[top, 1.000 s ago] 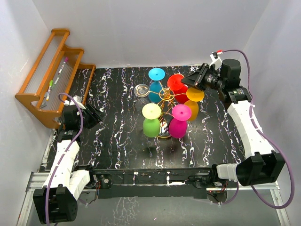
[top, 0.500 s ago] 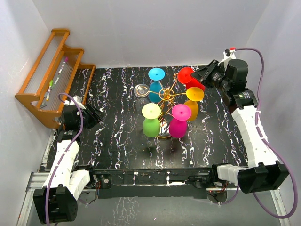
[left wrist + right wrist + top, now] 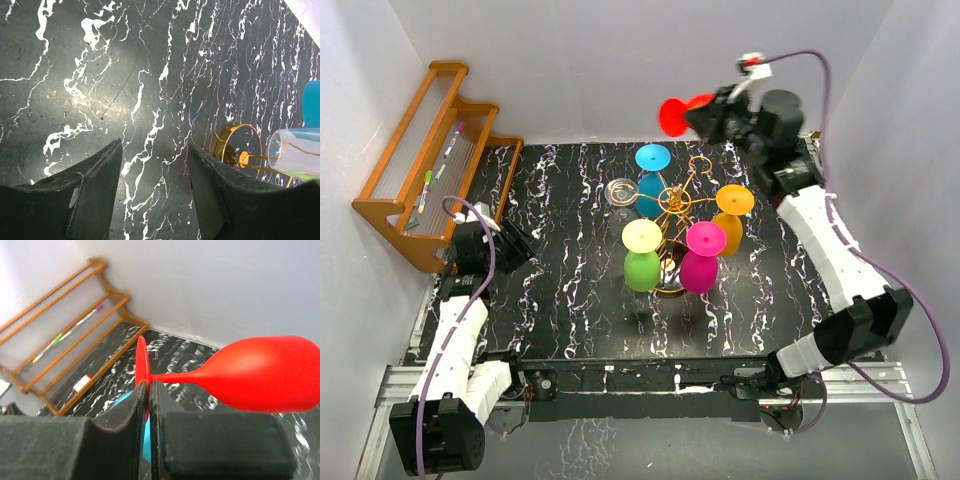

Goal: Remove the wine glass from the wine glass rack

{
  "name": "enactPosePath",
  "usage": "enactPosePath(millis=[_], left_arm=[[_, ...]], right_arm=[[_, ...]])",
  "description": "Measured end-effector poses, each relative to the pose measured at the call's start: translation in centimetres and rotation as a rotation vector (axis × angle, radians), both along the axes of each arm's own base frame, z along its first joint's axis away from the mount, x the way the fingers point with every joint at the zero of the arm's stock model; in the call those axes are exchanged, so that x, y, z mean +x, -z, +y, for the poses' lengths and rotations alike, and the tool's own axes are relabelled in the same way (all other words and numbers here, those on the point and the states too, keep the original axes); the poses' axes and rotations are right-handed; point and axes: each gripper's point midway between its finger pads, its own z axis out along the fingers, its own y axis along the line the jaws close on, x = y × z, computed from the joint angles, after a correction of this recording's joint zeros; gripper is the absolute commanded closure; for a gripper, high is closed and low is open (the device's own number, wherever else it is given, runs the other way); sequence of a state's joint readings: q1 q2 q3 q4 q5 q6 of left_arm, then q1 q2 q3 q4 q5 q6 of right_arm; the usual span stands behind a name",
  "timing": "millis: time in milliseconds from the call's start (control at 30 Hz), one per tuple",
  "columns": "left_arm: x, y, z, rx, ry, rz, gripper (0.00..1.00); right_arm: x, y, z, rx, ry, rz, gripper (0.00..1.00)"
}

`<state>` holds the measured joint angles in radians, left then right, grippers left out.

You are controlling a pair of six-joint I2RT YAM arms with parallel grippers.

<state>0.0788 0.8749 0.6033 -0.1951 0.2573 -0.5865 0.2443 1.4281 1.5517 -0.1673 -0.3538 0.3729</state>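
A red wine glass (image 3: 672, 115) (image 3: 260, 372) hangs in the air on its side above the back of the table. My right gripper (image 3: 705, 120) (image 3: 149, 390) is shut on the rim of its round foot, with the bowl pointing right in the right wrist view. The gold wire wine glass rack (image 3: 672, 205) (image 3: 240, 147) stands mid-table, apart from the red glass. It holds blue (image 3: 653, 160), green (image 3: 642, 255), magenta (image 3: 702, 258), orange (image 3: 732, 215) and clear (image 3: 620, 190) glasses. My left gripper (image 3: 515, 245) (image 3: 155, 146) stays low at the table's left, open and empty.
An orange wooden slatted shelf (image 3: 430, 160) (image 3: 75, 340) with pens leans in the back left corner. White walls close off the back and both sides. The black marbled table (image 3: 570, 300) stretches between my left gripper and the rack.
My right arm has drawn the red glass off the rack's back right arm, lifted it and swung it left above the back edge. The left arm has not moved.
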Motion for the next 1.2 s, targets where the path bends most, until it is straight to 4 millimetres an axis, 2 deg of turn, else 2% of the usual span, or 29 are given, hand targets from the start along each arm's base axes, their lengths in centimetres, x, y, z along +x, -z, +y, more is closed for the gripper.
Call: enactPosePath(millis=[100,200,267,333,400,500,567,633,733,867,967,1100,1200], left_arm=[[-0.1,-0.8,0.6,0.023,-0.031,0.014,0.48],[-0.3,-3.0,1.3,0.047,-0.065,0.001,0.48],[-0.5,-6.1,2.0,0.07,-0.1,-0.034,0.48],[-0.8,-10.2,2.8,0.096,-0.141,-0.095,0.48],[-1.6,-15.8,3.6,0.121,-0.191,-0.189,0.48],[-3.9,-23.3,4.6,0.148,-0.258,-0.324,0.48],[-5.5,-26.4,4.8,0.153,-0.284,-0.389,0.47],[-7.1,-28.1,4.6,0.143,-0.288,-0.431,0.47],[-8.1,-28.1,4.0,0.117,-0.274,-0.422,0.47],[-7.7,-26.4,2.6,0.072,-0.208,-0.335,0.47],[-7.4,-26.3,1.5,0.036,-0.156,-0.29,0.46],[-7.8,-27.4,0.1,-0.016,-0.091,-0.294,0.45],[-8.7,-27.9,-0.9,-0.044,-0.044,-0.308,0.45]], right_arm=[[-1.0,-1.1,6.5,-0.114,-0.099,-0.126,0.92],[-4.5,-1.9,13.6,-0.234,-0.207,-0.273,0.92],[-7.5,-2.2,17.2,-0.294,-0.268,-0.363,0.92],[-10.6,-2.8,20.1,-0.343,-0.315,-0.461,0.92],[-13.4,-3.3,21.9,-0.378,-0.339,-0.552,0.92],[-18.0,-3.5,22.9,-0.426,-0.377,-0.656,0.92],[-20.7,-3.6,23.1,-0.447,-0.409,-0.714,0.92],[-23.9,-3.6,23.1,-0.464,-0.45,-0.786,0.92],[-28.0,-2.5,22.8,-0.502,-0.502,-0.874,0.92],[-32.0,1.2,22.6,-0.617,-0.553,-0.97,0.92],[-33.4,4.5,22.8,-0.727,-0.576,-1.001,0.92],[-34.4,8.4,22.4,-0.862,-0.59,-1.027,0.92],[-35.0,10.4,22.2,-0.923,-0.599,-1.043,0.92]])
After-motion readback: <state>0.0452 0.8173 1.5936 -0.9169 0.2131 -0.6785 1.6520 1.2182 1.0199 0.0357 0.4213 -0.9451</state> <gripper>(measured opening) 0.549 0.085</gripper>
